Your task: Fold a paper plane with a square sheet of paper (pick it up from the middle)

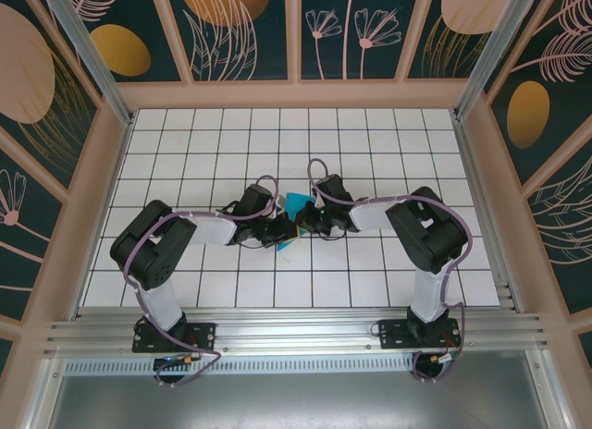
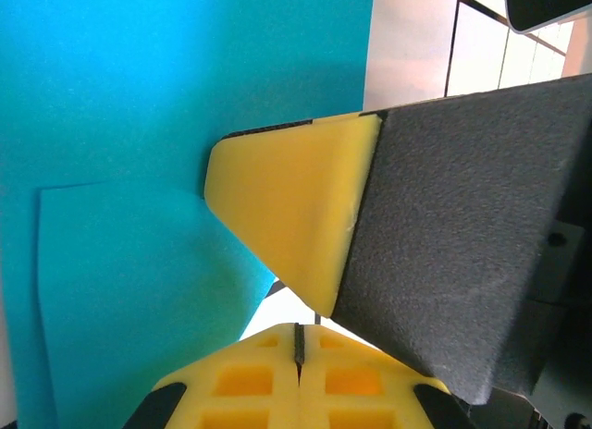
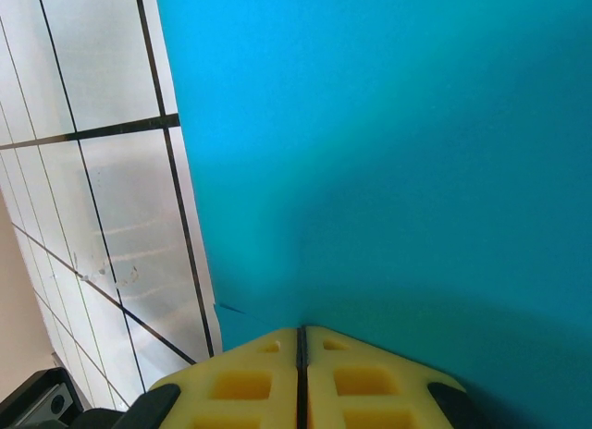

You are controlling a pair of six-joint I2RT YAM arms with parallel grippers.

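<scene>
Both arms are reaching inward over the white tiled table and are meeting near its middle; the teal square sheet of paper is sitting between the two wrists, flat on the tiles. The right gripper is holding its yellow fingertips slightly open by the sheet's edge, the teal surface running straight up from them. The left gripper is pressing its jaws tight together just beside the sheet; whether any paper is caught in them is not showing. In the left wrist view a yellow pad of the right gripper is lying against the paper; a second layer of teal is overlapping the sheet's lower part there.
</scene>
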